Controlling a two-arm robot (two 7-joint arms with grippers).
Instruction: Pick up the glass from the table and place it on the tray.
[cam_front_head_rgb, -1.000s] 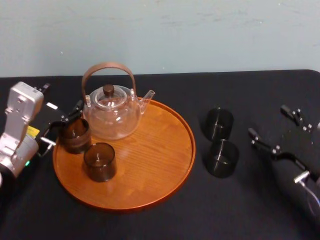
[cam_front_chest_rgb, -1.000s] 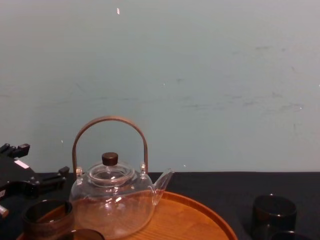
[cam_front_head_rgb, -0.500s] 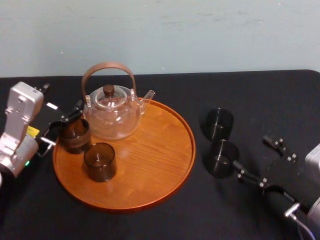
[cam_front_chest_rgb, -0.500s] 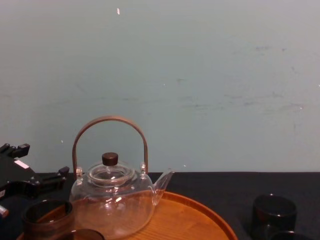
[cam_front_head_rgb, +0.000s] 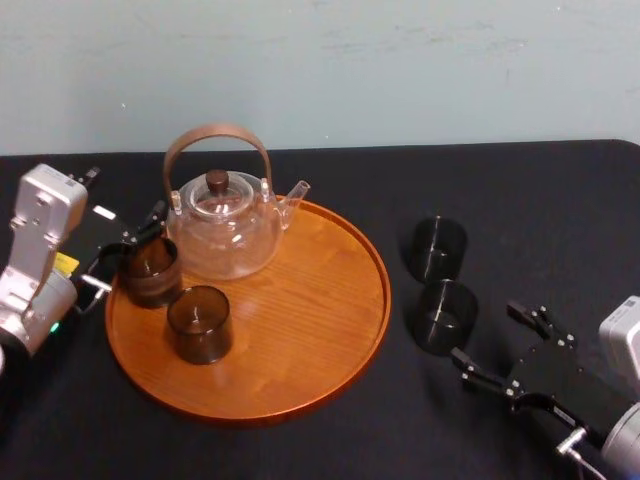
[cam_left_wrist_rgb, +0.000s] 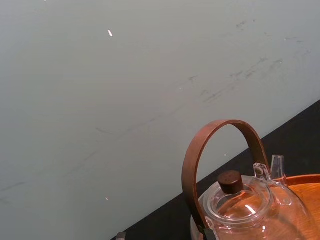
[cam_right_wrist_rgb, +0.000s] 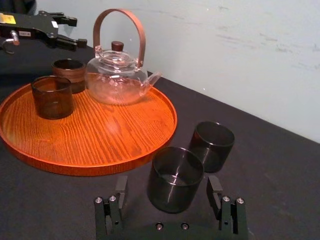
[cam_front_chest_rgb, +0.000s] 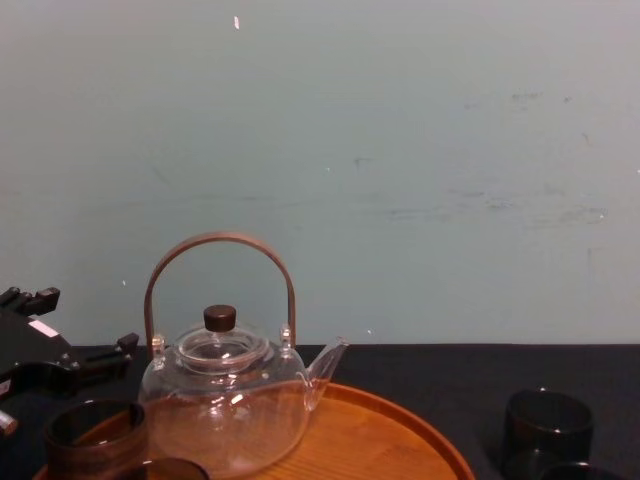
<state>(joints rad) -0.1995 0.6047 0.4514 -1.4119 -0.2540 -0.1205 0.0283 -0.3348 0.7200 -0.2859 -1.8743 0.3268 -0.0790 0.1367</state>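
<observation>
Black cloth surface under the right gripper: jaws spread wide, the glass upright just ahead of their tips, contact not judgeable. A second tumbler stands just behind it, both off the tray. Left gripper sits at the tray's left rim, jaws apart, beside a third tumbler; a fourth tumbler is nearby. Tray is round grained wood with a low rim. Clear teapot has an arched brown handle. Pale scuffed wall behind. Chest view crops the tumblers.

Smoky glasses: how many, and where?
4. Two on the tray: back glass at the left gripper, front glass. Two on the table: far glass, near glass before the open right gripper.
</observation>
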